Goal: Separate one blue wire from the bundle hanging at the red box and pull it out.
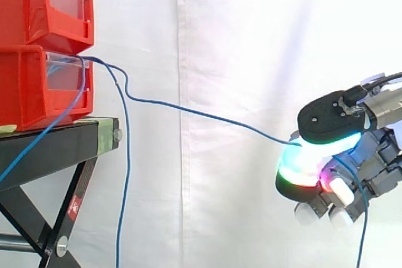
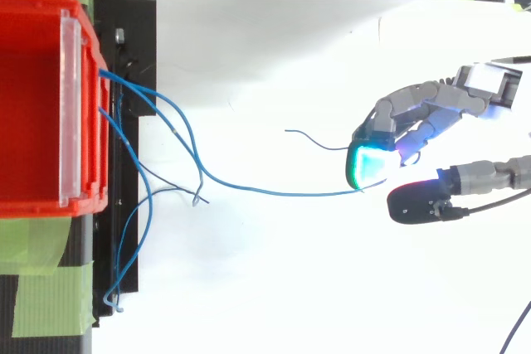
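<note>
The hand [image 1: 308, 171] pinches one blue wire [image 1: 188, 110] between thumb and glowing fingertip, the wire stretched rightward from the lower red bin [image 1: 25, 92], whose other blue wires [image 1: 127, 174] hang beside the black stand [image 1: 56, 139].

No text or number can be read. A small red sticker [image 1: 74, 206] with a pale mark sits on the slanted leg of the black stand [image 1: 56, 139], its print too small to make out.
</note>
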